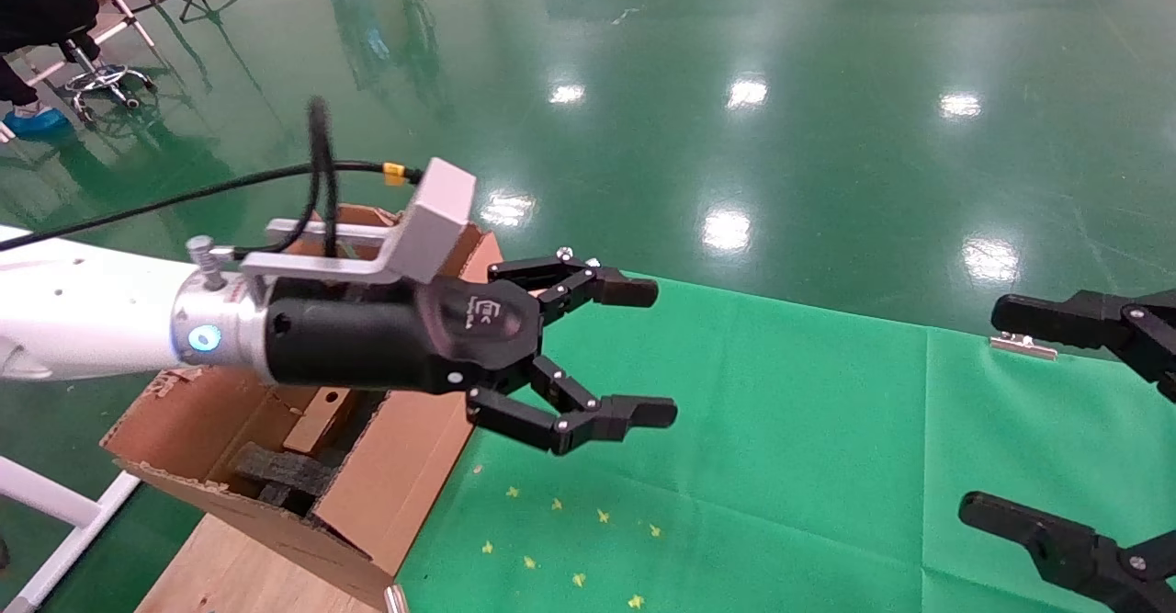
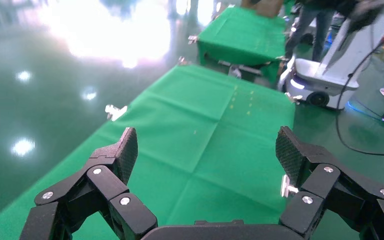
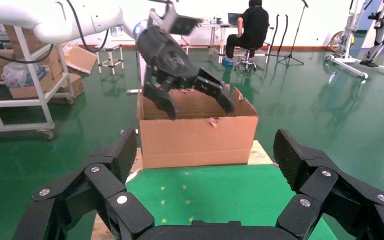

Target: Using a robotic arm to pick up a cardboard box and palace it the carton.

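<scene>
Carton (image 1: 404,475), L pincer (image 1: 634,351) above, splayed wide

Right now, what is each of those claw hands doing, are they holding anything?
Left gripper: open and empty, held in the air beside the carton.
Right gripper: open and empty, at the right end of the green cloth.

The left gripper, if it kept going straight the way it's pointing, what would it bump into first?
Probably nothing soon: the left gripper, jaws open and empty, points along above the green cloth, and that way looks free, though depth is unclear.
</scene>
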`<control>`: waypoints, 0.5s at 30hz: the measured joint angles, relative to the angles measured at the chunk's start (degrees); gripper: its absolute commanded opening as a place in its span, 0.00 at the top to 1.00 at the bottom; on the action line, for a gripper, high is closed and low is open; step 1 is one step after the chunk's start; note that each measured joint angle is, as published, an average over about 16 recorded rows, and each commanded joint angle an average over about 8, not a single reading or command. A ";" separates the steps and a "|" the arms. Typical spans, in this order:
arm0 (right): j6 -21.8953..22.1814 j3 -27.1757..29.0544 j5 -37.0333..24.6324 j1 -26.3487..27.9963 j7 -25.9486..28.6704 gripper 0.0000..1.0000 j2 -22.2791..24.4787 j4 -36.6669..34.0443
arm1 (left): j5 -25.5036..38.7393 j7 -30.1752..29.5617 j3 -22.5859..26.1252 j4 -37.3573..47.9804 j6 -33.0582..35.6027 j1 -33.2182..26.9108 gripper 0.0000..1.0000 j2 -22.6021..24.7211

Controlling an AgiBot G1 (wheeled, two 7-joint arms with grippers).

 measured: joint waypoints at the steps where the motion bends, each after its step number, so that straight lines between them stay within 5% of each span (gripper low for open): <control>1: 0.00 0.00 0.00 0.00 0.00 0.00 0.00 0.00 | -0.43 0.45 -1.27 -1.12 0.14 1.03 0.00 -0.17; 15: 0.01 0.00 0.00 -0.01 0.00 0.00 0.00 -0.01 | -5.20 5.20 -15.08 -13.20 1.70 12.17 0.00 -1.96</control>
